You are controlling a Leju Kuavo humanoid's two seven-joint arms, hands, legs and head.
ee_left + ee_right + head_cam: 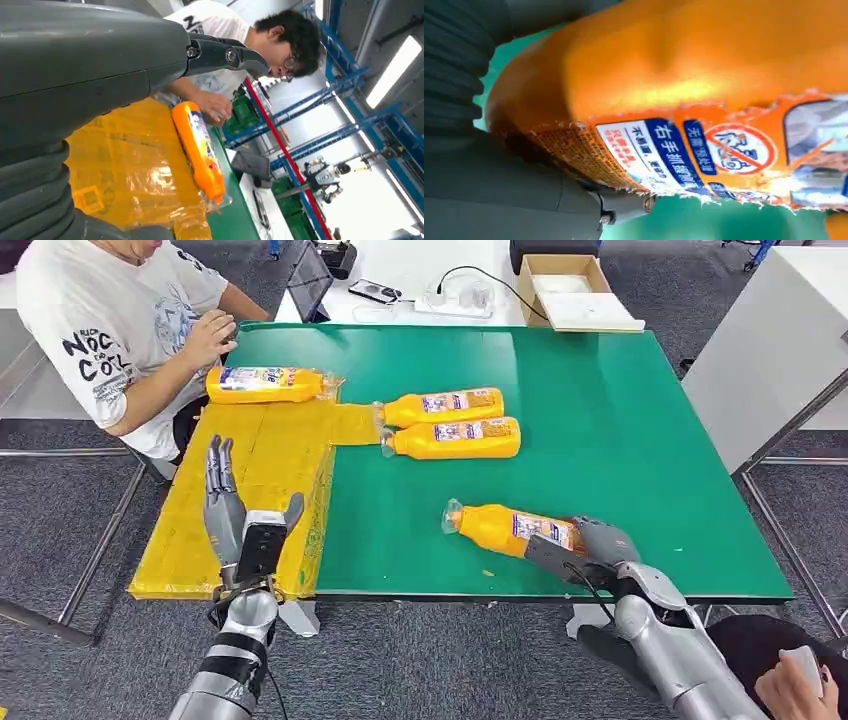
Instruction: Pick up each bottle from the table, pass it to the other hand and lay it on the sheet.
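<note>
While the right hand point(585, 548) wraps its fingers around the base end of the nearest bottle point(505, 528), that bottle lies on its side on the green tabletop point(600, 420), cap end pointing toward the yellow sheet point(270, 470). The right wrist view shows the orange body pressed close against the palm, so the grasp looks seated, though how firmly cannot be told. The left hand point(228, 502) hovers over the sheet's near part with fingers straight and apart, holding nothing.

One bottle point(265, 384) already lies at the far end of the sheet beside a seated person point(110, 330); two more bottles point(450, 423) lie side by side on the tabletop, with their cap ends at the sheet's edge.

To do this step well, the lift should probably be straight up and level, since a grip at the very base lets the cap end sag. Carrying it toward the middle with the label section exposed would give the left hand a free stretch to take.
</note>
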